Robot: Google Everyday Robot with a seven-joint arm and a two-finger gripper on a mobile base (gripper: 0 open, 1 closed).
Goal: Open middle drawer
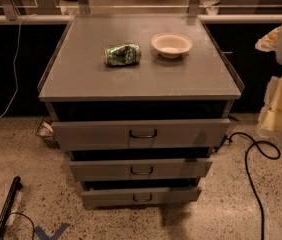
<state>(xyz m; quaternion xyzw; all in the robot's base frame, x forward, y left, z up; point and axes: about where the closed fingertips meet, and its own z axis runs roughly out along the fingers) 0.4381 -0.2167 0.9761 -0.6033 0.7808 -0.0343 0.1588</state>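
Observation:
A grey metal cabinet [81, 79] holds three stacked drawers. The middle drawer [181, 169] is the second one, with a flat front and a small metal loop handle [141, 171] at its centre. A dark gap shows above its front, as above the other two. The taller top drawer [91, 134] is above it and the bottom drawer [176, 195] is below it. My gripper [281, 96], on the cream and white arm, is at the right edge of the view. It hangs beside the cabinet's right side, well apart from the handles.
A green can [122, 54] and a white bowl [171, 45] sit on the cabinet top. A black cable [253, 159] loops on the speckled floor to the right. A black rod [6, 209] and a white cord [12, 74] lie to the left, near a wire basket [45, 130].

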